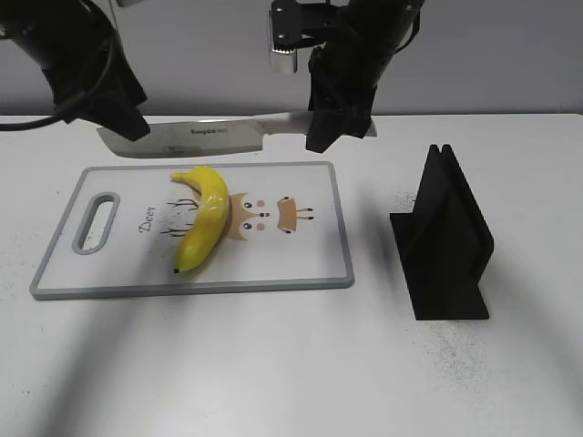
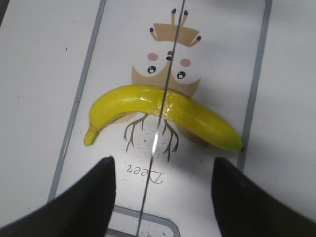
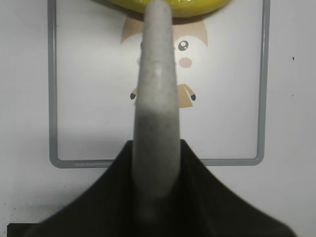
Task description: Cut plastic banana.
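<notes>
The plastic banana (image 1: pixel 205 218) lies on the white cutting board (image 1: pixel 301 255), over its deer drawing. A knife (image 1: pixel 200 138) hangs level above the board's far edge. My right gripper (image 1: pixel 332 127) is shut on the knife's grey handle (image 3: pixel 155 98); the right wrist view shows the banana (image 3: pixel 168 6) beyond the handle's end, above the board (image 3: pixel 89 98). My left gripper (image 1: pixel 123 123) is at the blade's tip. In the left wrist view its jaws (image 2: pixel 163 168) are wide open, and the blade (image 2: pixel 175 49) runs edge-on as a thin line between them, above the banana (image 2: pixel 197 118) and board (image 2: pixel 222 59).
A black knife stand (image 1: pixel 446 237) stands on the white table to the right of the board. The board has a handle slot (image 1: pixel 96 221) at its left end.
</notes>
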`<move>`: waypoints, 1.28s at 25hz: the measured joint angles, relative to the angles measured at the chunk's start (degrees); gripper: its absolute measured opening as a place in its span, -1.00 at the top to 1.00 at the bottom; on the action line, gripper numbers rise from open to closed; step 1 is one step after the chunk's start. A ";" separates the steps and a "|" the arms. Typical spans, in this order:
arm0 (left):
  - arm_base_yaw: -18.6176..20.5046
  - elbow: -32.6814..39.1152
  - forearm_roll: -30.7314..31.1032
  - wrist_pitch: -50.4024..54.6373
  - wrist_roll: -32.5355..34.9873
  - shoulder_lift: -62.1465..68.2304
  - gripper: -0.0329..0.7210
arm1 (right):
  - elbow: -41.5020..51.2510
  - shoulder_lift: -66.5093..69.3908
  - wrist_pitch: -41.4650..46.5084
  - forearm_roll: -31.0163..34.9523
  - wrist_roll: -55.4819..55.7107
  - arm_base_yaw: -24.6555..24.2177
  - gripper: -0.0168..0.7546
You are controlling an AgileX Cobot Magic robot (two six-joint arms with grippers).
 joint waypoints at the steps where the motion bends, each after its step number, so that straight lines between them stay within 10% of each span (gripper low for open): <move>1: -0.06 0.00 0.29 -0.44 0.00 0.91 -0.60 | 0.00 0.00 0.00 0.00 -0.07 0.00 0.55; 8: -0.06 0.00 1.56 -3.43 0.00 3.85 -0.20 | -0.06 0.00 0.00 0.05 -0.25 0.00 0.55; 15: -0.06 -0.05 1.52 -5.13 0.11 4.81 0.83 | -0.06 0.00 -1.88 -0.21 -0.14 0.00 0.55; 32: -0.16 -1.98 -0.01 -8.09 2.00 20.21 0.89 | -1.44 14.58 -2.02 -1.13 2.22 -0.76 0.54</move>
